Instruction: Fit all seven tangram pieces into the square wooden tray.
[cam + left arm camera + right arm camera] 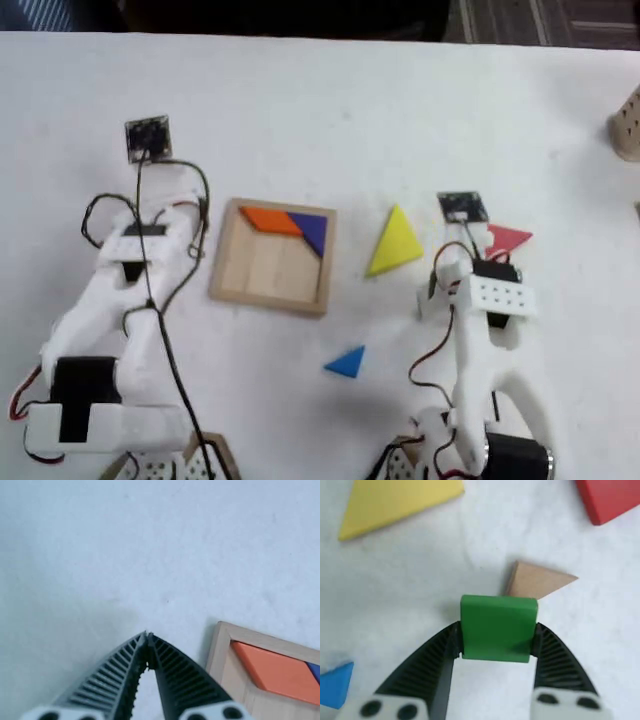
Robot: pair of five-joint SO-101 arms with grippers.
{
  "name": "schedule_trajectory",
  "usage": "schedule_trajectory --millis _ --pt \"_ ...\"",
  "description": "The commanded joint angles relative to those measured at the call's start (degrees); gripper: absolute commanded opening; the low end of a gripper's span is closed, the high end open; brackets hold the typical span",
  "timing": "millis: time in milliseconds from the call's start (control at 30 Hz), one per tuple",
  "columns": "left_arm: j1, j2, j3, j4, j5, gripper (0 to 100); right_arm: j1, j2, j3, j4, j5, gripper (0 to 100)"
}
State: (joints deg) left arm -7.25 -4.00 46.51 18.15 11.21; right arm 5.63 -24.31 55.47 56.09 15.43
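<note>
I see the tan triangle (540, 579) half hidden behind the green square (498, 622), red triangle (607, 497) cut off, right gripper (497, 632) clamped on that square right of the wooden tray (265, 272), left gripper (147, 639) closed, empty

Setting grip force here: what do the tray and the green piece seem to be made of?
The tray looks like pale bare wood: matte, with faint plank lines and a raised rim. The green piece has a smooth, opaque, even finish; no grain shows, so painted wood or plastic, I cannot tell which.
</note>
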Motion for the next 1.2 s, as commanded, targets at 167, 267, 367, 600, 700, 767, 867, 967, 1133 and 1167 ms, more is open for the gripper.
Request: schedule_trajectory --millis 167,267,367,600,700,767,867,967,1133,1167 --pt "-0.84 0.04 -2.64 -1.23 0.44 2 5.85 -2.24 -0.62 -2.95 0.18 13.7" --pt "-0.84 0.04 -2.64 -1.23 0.44 2 8.4 -2.24 -0.62 -4.53 0.18 13.7" --pt "-0.84 0.04 -2.55 -1.23 0.44 2 10.59 -2.24 -0.62 -5.32 0.18 13.7" --pt "-0.84 0.13 -2.55 -1.23 0.44 2 14.55 -1.8 -0.44 -7.16 0.18 13.7" --pt "-0.84 0.13 -2.55 -1.23 0.44 2 17.36 -1.8 -0.44 -7.34 0.18 13.7" --pt "-0.84 0.13 -2.55 -1.23 0.44 2 19.56 -1.8 -0.44 -7.34 0.18 13.8" --pt "-0.84 0.13 -2.55 -1.23 0.44 2 23.08 -1.71 -0.44 -7.34 -3.52 13.9" --pt "-0.84 0.13 -2.55 -1.23 0.44 2 23.6 -1.71 0.44 -9.19 -5.36 17.8" --pt "-0.84 0.13 -2.55 -1.23 0.44 2 23.52 -1.71 1.14 -10.15 -5.45 24.7" --pt "-0.84 0.13 -2.55 -1.23 0.44 2 23.52 -1.71 1.14 -10.15 -5.54 24.8"
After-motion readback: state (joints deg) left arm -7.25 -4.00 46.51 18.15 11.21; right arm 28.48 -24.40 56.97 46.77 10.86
